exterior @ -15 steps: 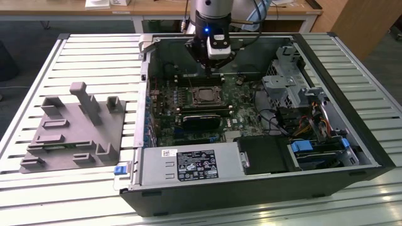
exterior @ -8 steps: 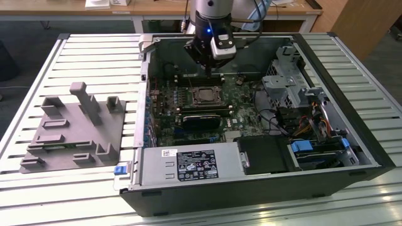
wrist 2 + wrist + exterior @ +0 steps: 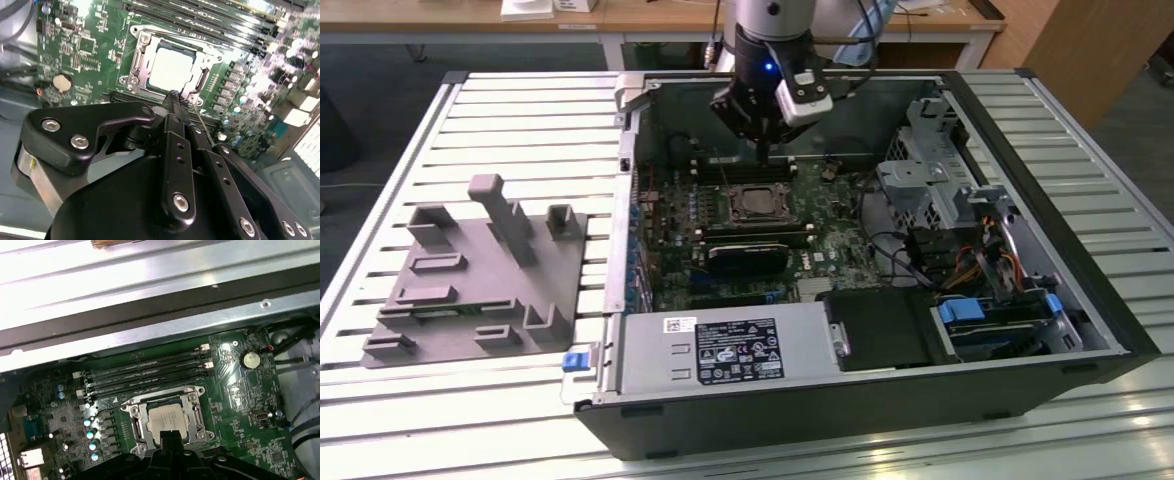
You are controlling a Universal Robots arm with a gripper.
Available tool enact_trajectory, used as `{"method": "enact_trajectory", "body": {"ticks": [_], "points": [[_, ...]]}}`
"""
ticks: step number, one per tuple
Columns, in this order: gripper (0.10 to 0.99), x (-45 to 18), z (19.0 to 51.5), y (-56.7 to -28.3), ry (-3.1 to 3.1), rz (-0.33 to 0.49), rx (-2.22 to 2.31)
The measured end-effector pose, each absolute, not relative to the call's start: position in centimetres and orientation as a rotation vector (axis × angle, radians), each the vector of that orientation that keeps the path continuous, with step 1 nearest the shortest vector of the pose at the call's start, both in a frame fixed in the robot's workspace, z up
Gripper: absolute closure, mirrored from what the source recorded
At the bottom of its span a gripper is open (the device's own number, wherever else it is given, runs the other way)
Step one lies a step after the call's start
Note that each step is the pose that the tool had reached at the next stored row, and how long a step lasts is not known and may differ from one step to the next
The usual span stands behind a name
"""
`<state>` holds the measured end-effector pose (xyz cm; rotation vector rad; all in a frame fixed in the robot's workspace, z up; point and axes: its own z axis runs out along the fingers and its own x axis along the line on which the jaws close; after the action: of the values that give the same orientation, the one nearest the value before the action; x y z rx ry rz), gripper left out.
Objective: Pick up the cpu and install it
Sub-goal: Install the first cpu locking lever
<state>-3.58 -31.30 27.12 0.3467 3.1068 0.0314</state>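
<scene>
Small flat silver-grey square cpu (image 3: 171, 68) sat seated inside square metal-framed socket (image 3: 138, 60) of green circuit board (image 3: 85, 47). Black gripper (image 3: 174, 96) hovered just above socket edge, fingers pressed together, holding nothing. First wrist view showed cpu (image 3: 169, 419) below memory slots (image 3: 145, 371) and round coin cell (image 3: 250, 359) beside socket. Exterior view alone showed open computer case (image 3: 854, 400) and grey plastic block-studded tray (image 3: 467, 275), well apart from socket.
</scene>
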Motion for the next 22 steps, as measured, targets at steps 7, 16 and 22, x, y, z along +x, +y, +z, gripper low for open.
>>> {"method": "enact_trajectory", "body": {"ticks": [7, 16, 22], "points": [[0.980, -3.6, 27.0, -31.3, 3.124, 0.033, 0.151], [0.980, -4.1, 26.9, -31.3, 3.128, 0.034, 0.012], [0.980, -5.3, 26.8, -31.3, 3.128, 0.034, 0.011]]}}
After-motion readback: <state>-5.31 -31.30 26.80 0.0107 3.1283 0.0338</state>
